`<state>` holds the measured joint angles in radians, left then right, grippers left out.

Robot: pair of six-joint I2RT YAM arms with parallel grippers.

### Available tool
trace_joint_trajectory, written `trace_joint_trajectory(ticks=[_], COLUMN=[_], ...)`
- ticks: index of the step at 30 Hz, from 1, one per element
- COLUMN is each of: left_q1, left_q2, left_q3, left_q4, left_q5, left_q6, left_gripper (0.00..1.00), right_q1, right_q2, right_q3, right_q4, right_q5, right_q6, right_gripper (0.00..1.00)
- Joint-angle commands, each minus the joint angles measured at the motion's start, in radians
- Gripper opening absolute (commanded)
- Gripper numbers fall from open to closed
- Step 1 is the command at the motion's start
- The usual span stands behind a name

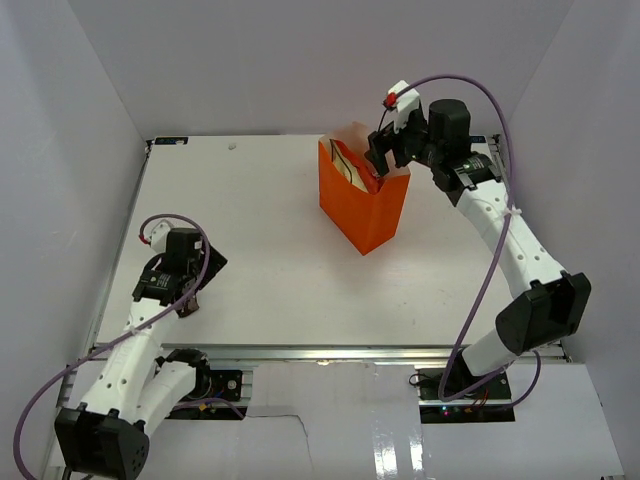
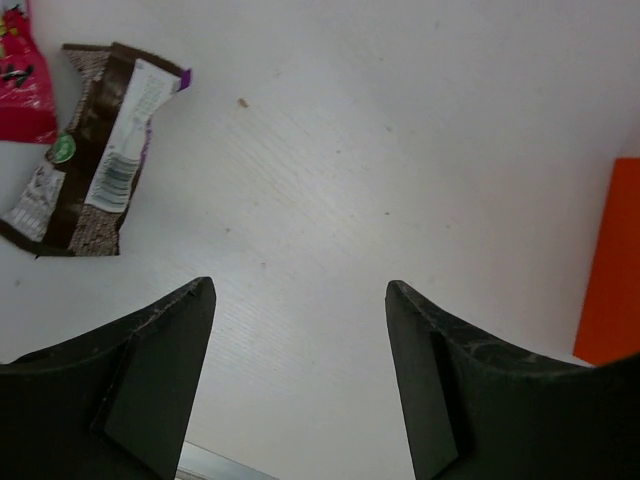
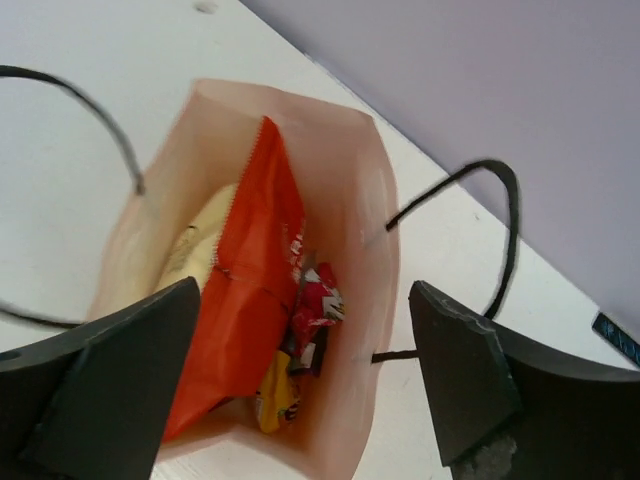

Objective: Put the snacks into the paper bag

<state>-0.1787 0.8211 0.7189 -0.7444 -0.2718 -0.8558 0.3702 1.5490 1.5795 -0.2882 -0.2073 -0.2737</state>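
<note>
While my right gripper (image 3: 305,292) hangs wide open and empty over the bag (image 3: 365,200), chips (image 3: 250,290) already inside, I should lift straight up between the handles (image 3: 508,225); my left gripper (image 2: 300,290), open and empty too, should take the brown wrapper (image 2: 95,160) next.

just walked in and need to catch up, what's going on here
Two robot arms are packing snacks into an upright orange paper bag. The right arm hangs over the bag's mouth, jaws open and empty; inside lie a red-orange chip bag, a yellow packet and a red wrapper. The left arm is low over the near left of the table, jaws open and empty, with a brown-and-purple wrapper and a pink-red packet lying ahead of it, not yet bagged.
</note>
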Motion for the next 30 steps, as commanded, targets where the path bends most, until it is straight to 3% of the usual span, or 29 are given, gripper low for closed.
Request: trace_joint_trajectory(ticks=[1, 3, 8, 11, 16, 21, 27, 29, 30], left_q1=[0.001, 0.001, 0.001, 0.002, 0.037, 0.097, 0.237, 0.248, 0.249], left_q2=[0.068, 0.151, 0.337, 0.429, 0.532, 0.592, 0.670, 0.693, 0.697], left_q3=[0.051, 0.079, 0.111, 0.112, 0.161, 0.166, 0.160, 0.168, 0.166], left_q4=[-0.154, -0.209, -0.332, -0.268, -0.136, -0.009, 0.112, 0.119, 0.120], left_q5=[-0.147, -0.217, -0.300, -0.331, -0.385, -0.330, -0.089, -0.026, -0.006], left_q6=[-0.124, -0.187, -0.293, -0.227, 0.013, 0.248, 0.428, 0.442, 0.448], left_gripper=[0.78, 0.77, 0.76, 0.75, 0.76, 0.79, 0.78, 0.73, 0.65], right_q1=[-0.008, -0.010, -0.028, -0.068, -0.120, -0.146, -0.162, -0.165, -0.169], right_q2=[-0.116, -0.142, -0.236, -0.270, -0.303, -0.314, -0.316, -0.316, -0.314], right_q3=[0.036, 0.036, -0.099, -0.173, -0.226, -0.248, -0.246, -0.243, -0.242], right_q4=[-0.038, -0.133, -0.161, -0.163, -0.167, -0.167, -0.166, -0.166, -0.166], right_q5=[-0.264, -0.358, -0.405, -0.431, -0.461, -0.481, -0.497, -0.500, -0.501], right_q6=[-0.117, -0.238, -0.289, -0.294, -0.285, -0.277, -0.271, -0.268, -0.268], right_gripper=[0.94, 0.96, 0.98, 0.98, 0.98, 0.98, 0.98, 0.98, 0.98])
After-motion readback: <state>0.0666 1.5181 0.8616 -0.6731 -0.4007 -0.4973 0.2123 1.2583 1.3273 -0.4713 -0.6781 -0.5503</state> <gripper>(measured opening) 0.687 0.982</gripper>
